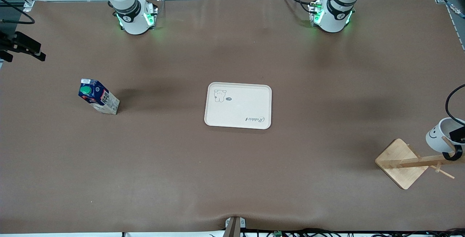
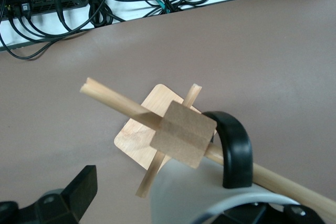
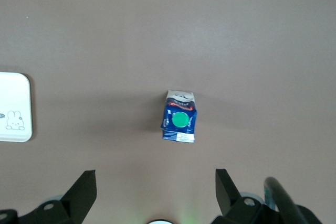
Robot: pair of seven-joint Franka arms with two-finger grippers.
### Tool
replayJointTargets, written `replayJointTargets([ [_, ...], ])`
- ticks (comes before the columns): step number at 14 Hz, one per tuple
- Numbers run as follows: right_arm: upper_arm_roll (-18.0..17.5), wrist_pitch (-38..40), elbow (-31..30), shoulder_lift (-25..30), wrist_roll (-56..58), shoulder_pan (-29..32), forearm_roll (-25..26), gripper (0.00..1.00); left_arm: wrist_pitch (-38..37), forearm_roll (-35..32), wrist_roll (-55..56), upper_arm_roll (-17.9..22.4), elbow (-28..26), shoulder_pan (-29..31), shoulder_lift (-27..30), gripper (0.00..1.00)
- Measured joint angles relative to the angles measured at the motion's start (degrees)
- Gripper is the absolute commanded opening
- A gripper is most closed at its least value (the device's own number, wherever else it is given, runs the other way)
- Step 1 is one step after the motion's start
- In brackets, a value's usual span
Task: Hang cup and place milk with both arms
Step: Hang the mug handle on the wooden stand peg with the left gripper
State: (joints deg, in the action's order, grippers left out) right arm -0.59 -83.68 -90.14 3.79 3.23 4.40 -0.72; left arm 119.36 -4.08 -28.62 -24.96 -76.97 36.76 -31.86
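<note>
Brown matting covers the whole bench (image 1: 232, 179), with cables trailing off its edges. At the edge by the right arm's end, the right gripper (image 3: 155, 181) hovers well to the side of the milk (image 1: 98, 100). Its jaws are spread wide and hold nothing. The carton stands upright on the mat, well apart from everything else, with its green cap (image 3: 180, 120) facing up. It looks light and fairly stiff, though its walls would probably dent under a hard squeeze. The flat sides below the gable seem the safest place to grip, since the sloped top and cap would likely slip.

At mid-bench lies a cream tray (image 1: 218, 120) with a cartoon print. Nothing is on it, and it is presumably where the carton is meant to go.

Toward the corner at the left arm's end, nearer the camera, stands a wooden rack (image 1: 401, 163). The cup (image 1: 437, 137) is there, up off the mat, and the peg (image 2: 121, 102) runs through its black handle (image 2: 234, 148). The left gripper (image 1: 457, 134) is at the cup's rim. Its jaws appear spread, because the one visible finger (image 2: 79, 190) stands clear of the cup's wall. The mug looks rigid, glazed and breakable, so a grip across the rim should hold it better than one on the slick, curved outside.
</note>
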Motion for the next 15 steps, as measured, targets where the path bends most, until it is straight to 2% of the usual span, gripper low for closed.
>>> replayJointTargets([
  [8, 0.07, 0.98, 3.41, -2.77, -1.25, -1.24, 0.09, 1.0, -4.16, 0.0, 0.55, 0.19, 0.49, 0.79, 0.69, 1.0],
  [15, 0.1, 1.7, 3.66, -2.93, -1.32, -1.27, 0.09, 1.0, -10.29, 0.0, 0.61, 0.18, 0.75, 0.82, 4.65, 1.0],
])
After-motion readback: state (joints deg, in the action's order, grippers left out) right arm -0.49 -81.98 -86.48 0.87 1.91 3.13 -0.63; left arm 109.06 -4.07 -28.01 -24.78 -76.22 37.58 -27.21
